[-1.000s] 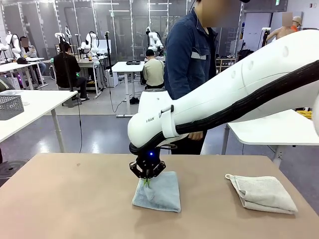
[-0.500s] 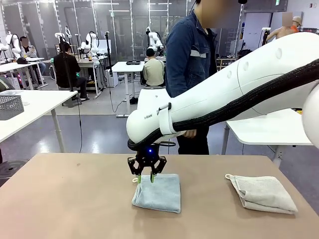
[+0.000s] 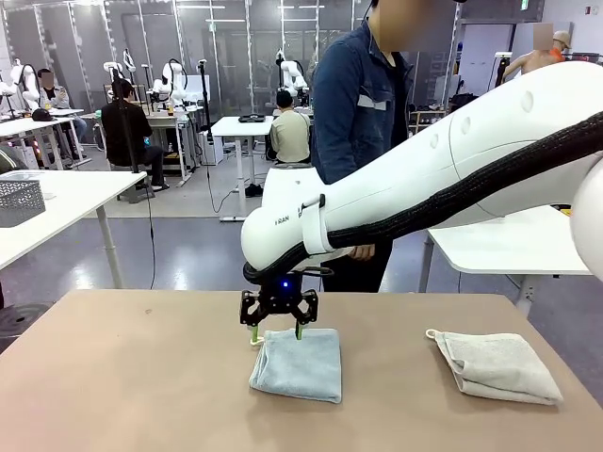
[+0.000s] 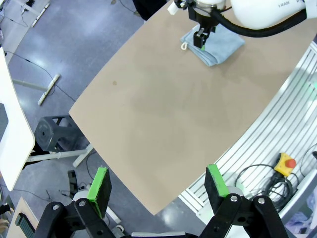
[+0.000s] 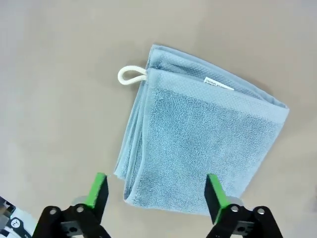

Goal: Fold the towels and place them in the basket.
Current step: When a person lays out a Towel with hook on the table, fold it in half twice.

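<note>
Fingers, front view: right gripper (image 3: 276, 330) hangs spread wide and empty just above the far edge of the blue-grey towel (image 3: 300, 363); green pads (image 3: 253, 332) clear of the cloth.
Blue-grey towel, front view: folded square, flat on the table (image 3: 132, 377) at centre, its white loop (image 3: 254, 341) at the far-left corner.
Beige towel, front view: folded beige towel (image 3: 499, 365) at 3 o'clock from the blue one, well apart, near the table's right edge.
In the way, front view: right arm (image 3: 452, 179) spans from upper right across the middle; a person (image 3: 363, 113) stands at 12 o'clock behind the table.
Change, front view: a second ago the fingers were pinched down into the towel's far-left part; now they are lifted, parted, and shifted toward the far edge. Towels lie as before.
Open room, front view: bare tabletop from 7 to 10 o'clock of the blue towel, and between the two towels.
Fingers, left wrist view: left gripper (image 4: 157, 187) wide apart, holding nothing, high off the table's corner.
Surroundings, left wrist view: blue-grey towel at 1 o'clock under the right gripper; floor, cables and a red button (image 4: 287, 162) beyond the table edges.
Fingers, right wrist view: pads (image 5: 96, 191) stand apart, astride the towel's near edge, not touching.
Towel, right wrist view: loop at 11 o'clock, a label (image 5: 218, 83) on the far hem; bare table all round.
</note>
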Motion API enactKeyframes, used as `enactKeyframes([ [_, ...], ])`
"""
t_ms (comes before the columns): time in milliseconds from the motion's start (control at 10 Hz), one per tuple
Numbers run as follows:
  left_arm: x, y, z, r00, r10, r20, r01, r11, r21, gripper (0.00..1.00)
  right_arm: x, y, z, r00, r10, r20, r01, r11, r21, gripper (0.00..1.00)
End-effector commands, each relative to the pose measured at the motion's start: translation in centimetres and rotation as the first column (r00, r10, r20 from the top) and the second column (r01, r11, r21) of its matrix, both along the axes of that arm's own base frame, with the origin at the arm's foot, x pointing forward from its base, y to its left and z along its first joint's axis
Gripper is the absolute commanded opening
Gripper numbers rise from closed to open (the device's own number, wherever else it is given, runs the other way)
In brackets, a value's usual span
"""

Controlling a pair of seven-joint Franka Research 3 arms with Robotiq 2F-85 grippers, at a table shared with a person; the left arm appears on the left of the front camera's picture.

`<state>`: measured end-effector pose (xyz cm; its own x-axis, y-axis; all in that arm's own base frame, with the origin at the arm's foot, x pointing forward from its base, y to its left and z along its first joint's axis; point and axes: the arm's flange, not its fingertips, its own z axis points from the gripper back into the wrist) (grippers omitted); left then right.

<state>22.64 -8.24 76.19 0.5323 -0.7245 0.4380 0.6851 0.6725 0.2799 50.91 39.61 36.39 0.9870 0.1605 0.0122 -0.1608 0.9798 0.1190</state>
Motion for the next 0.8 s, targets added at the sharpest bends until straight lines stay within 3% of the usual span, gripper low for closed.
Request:
enactKeyframes([
  [0, 0.0, 0.0, 0.0, 1.0, -0.001, 0.005, 0.001, 1.0, 0.01, 0.95, -0.7, -1.3, -0.1, 1.0, -0.021, 0.005, 0.021, 0.999, 0.029, 1.0],
  [100, 0.0, 0.0, 0.0, 1.0, -0.001, 0.005, 0.001, 1.0, 0.01, 0.95, -0.7, -1.5, -0.3, 1.0, -0.029, -0.003, 0.029, 0.999, 0.017, 1.0],
  [200, 0.0, 0.0, 0.0, 1.0, -0.001, 0.005, 0.001, 1.0, 0.01, 0.95, 0.1, -0.2, 0.0, 1.0, -0.006, -0.001, 0.006, 1.0, 0.004, 0.94],
  [700, 0.0, 0.0, 0.0, 1.0, -0.001, 0.005, 0.001, 1.0, 0.01, 0.95, 0.1, -0.2, 0.0, 1.0, -0.006, -0.001, 0.006, 1.0, 0.004, 0.94],
])
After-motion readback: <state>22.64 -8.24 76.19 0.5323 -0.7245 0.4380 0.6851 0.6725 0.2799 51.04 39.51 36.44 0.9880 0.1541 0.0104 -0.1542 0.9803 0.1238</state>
